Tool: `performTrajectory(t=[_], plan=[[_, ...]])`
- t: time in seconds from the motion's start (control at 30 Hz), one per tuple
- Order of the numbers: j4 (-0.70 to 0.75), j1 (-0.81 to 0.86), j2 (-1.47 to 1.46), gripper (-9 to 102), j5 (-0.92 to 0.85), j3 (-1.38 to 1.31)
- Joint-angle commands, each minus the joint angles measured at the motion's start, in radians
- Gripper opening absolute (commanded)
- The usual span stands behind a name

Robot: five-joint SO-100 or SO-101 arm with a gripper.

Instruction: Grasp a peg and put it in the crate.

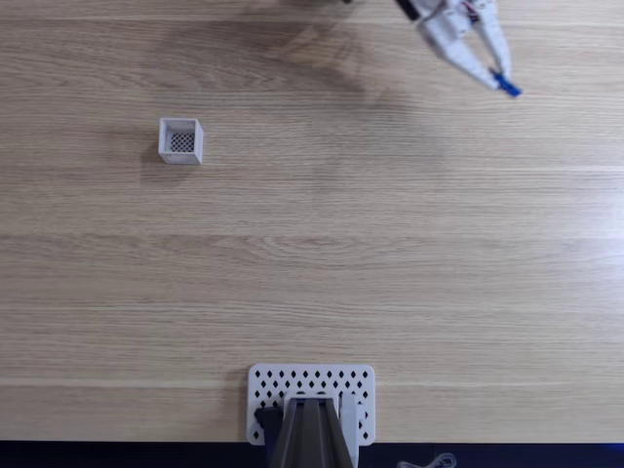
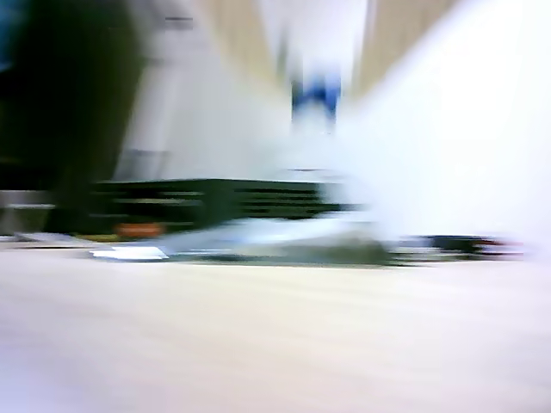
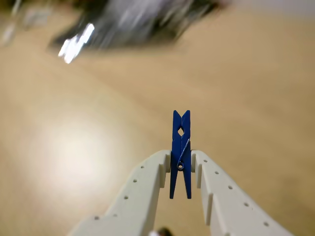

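Peg (image 3: 180, 152) sat clamped upright between the two white fingertips of the gripper (image 3: 180, 167), jaws closed narrowly on its spring section. In the fixed view, gripper (image 1: 500, 80) and blue peg (image 1: 508, 88) were at upper right, well apart from the crate (image 1: 181, 141) at left on the wooden table (image 1: 390, 253).

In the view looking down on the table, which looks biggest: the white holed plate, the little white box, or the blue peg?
Largest to smallest:
1. Holed plate
2. Little box
3. Blue peg, a sliver in the hand, which is raised nearer the camera
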Motion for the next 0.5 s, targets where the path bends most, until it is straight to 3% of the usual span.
performTrajectory(t=[0.0, 0.33, 0.47], plan=[[-0.04, 0.209, 0.259, 0, -0.003, 0.002], [-0.049, 0.655, 0.236, 0, 0.009, 0.081], [-0.118, 0.801, 0.219, 0, 0.011, 0.123]])
